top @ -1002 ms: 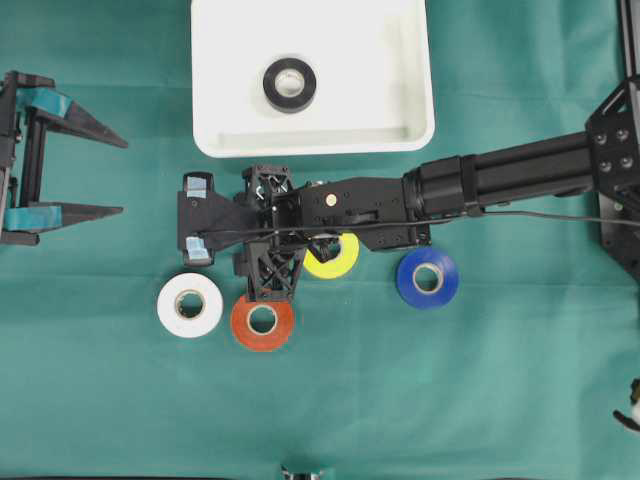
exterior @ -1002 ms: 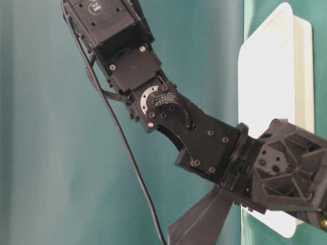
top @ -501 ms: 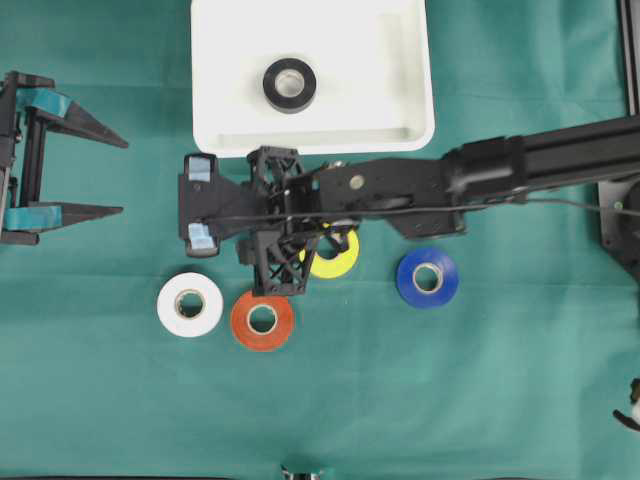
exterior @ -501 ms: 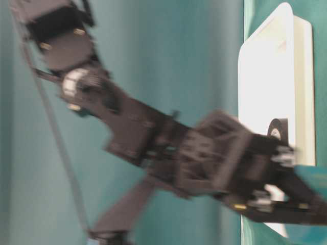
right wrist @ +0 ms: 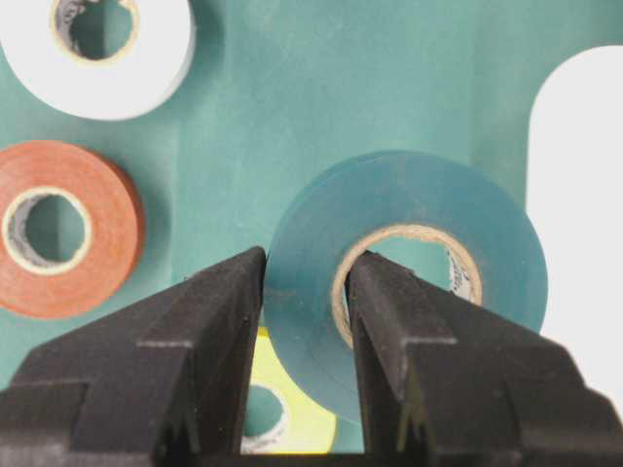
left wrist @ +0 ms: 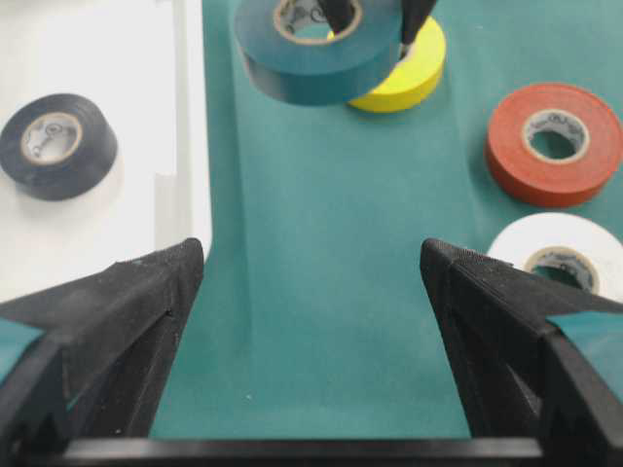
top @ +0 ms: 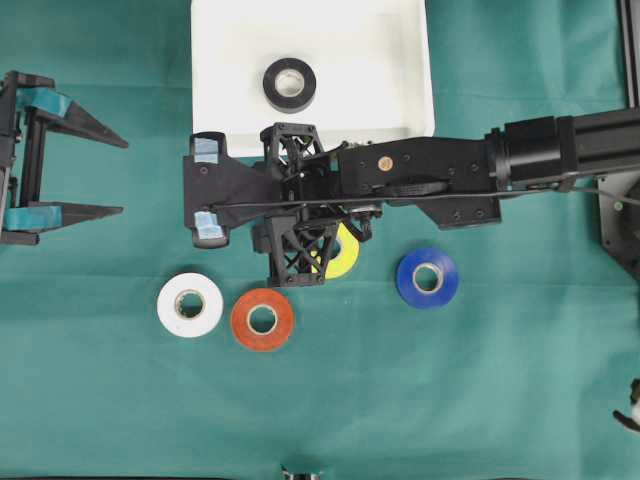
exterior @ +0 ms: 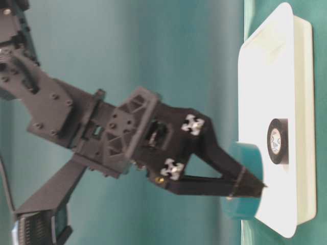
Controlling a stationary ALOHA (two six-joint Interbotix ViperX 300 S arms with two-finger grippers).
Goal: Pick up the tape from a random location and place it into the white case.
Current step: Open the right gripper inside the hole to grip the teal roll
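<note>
My right gripper [right wrist: 307, 277] is shut on the wall of a teal tape roll [right wrist: 487, 253], one finger outside it and one in its core. The roll [exterior: 244, 153] hangs above the cloth, just beside the near rim of the white case [exterior: 255, 102]. In the overhead view the right arm hides this roll. The case [top: 210, 60] holds a black tape roll [top: 289, 84]. At the far left my left gripper [top: 122, 177] stands open with nothing between its fingers, and its camera sees the teal roll [left wrist: 311, 58] held aloft.
On the green cloth lie a yellow roll [top: 345, 255] partly under the right arm, a blue roll [top: 427, 278], an orange roll [top: 262, 319] and a white roll [top: 189, 305]. The case's long rim [left wrist: 185, 126] runs along the left of the left wrist view.
The right gripper has closed on the teal roll, lifted it off the cloth and shifted toward the white case. The left arm has not moved.
</note>
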